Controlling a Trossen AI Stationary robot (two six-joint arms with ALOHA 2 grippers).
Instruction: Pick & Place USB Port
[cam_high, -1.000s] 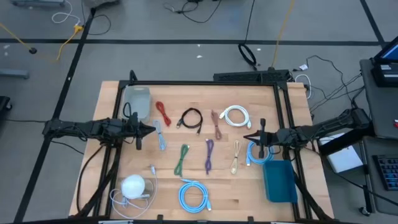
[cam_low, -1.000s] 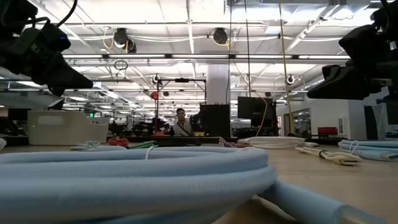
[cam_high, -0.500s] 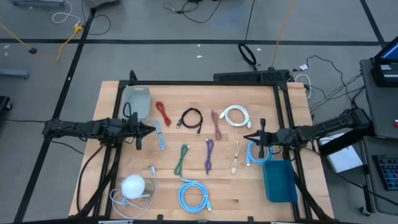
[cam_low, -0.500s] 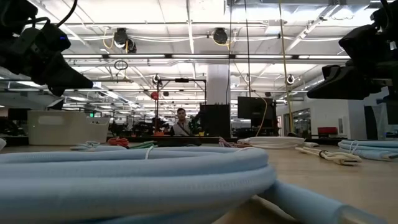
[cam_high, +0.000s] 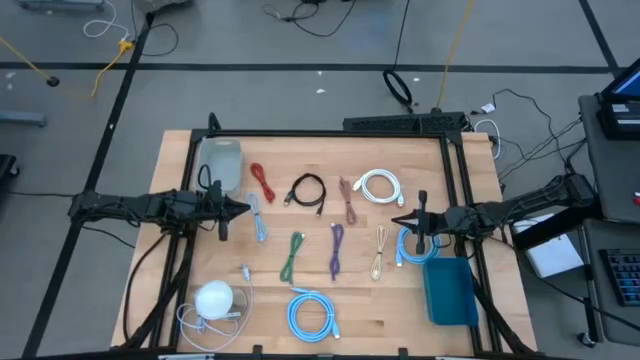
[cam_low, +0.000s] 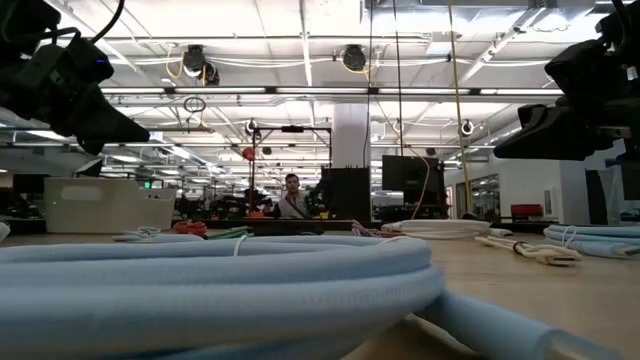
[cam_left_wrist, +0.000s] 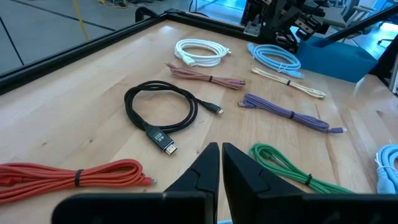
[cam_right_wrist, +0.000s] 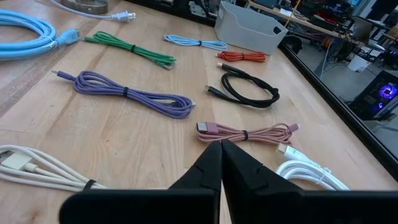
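Nothing has changed over the last second. At frame left, the left gripper (cam_high: 243, 208) hovers with fingers pinched together, empty. Across the centre, the cables lie untouched, black cable (cam_high: 306, 191) included. At right, the right gripper (cam_high: 396, 222) is likewise closed, empty. Picking hasn't begun.
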